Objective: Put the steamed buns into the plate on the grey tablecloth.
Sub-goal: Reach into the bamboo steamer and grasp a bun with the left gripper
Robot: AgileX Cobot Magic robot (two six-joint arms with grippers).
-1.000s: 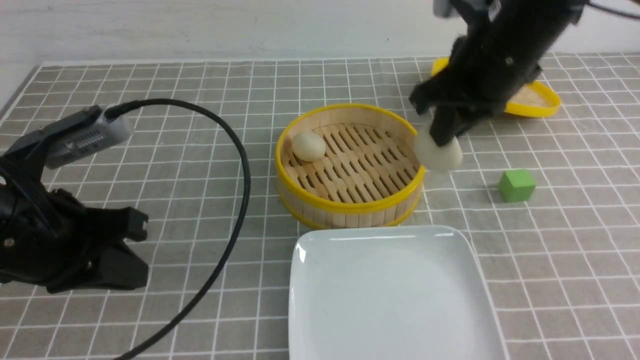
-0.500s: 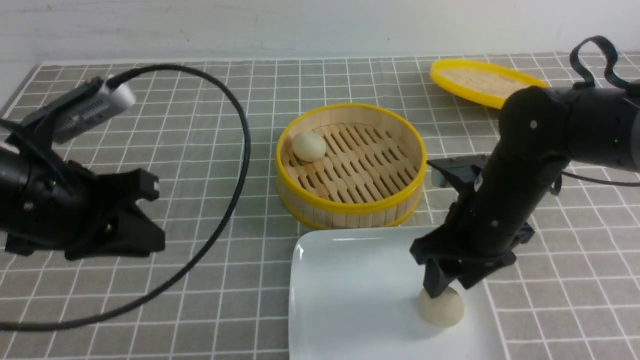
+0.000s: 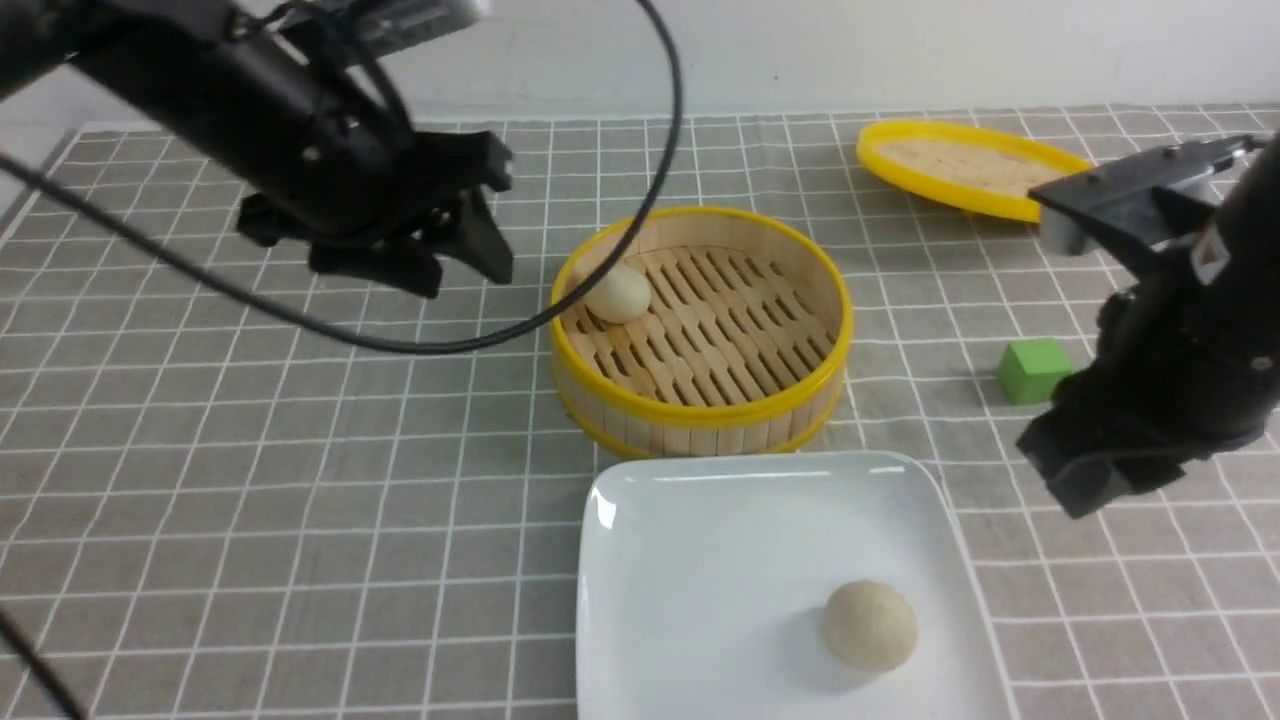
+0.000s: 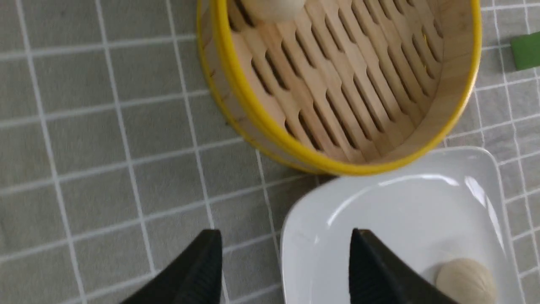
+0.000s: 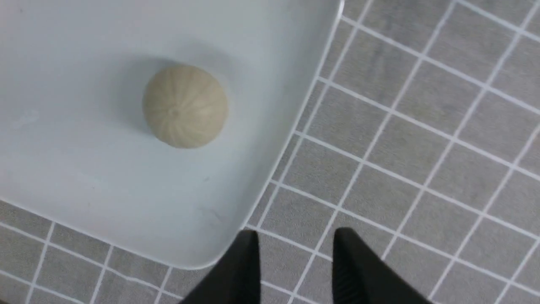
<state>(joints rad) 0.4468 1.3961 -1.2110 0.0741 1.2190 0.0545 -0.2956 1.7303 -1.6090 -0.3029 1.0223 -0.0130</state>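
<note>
From the front, the grey tablecloth (image 3: 300,500) carried the white plate (image 3: 700,520) at 6 o'clock. The first bun (image 3: 870,625) lay on the plate, toward its 4 o'clock corner. The bamboo steamer (image 3: 700,410) stood mid-cloth, just beyond the plate, with the second bun (image 3: 617,293) inside it at its 10 o'clock. The steamer lid (image 3: 965,165) lay at 1 o'clock of the steamer and the green cube (image 3: 1033,370) at its 3 o'clock. The left arm (image 3: 330,170) hung above the cloth at 10 o'clock, its tips pointing toward the steamer. The right arm (image 3: 1170,380) hung at 3 o'clock of the plate, clear of it.

In the left wrist view, the left jaws were released, with their fingers (image 4: 198,270) spread wide and nothing between them. Beyond them were the plate (image 4: 400,202) with the first bun (image 4: 464,280), the steamer (image 4: 261,122), an edge of the second bun (image 4: 274,6) and part of the cube (image 4: 525,50).

In the right wrist view, the right jaws were released and empty, a gap showing between their fingers (image 5: 236,274). They hung over the cloth (image 5: 422,169), just off a rounded corner of the plate (image 5: 84,177). The first bun (image 5: 185,105) sat apart from them on the plate.
</note>
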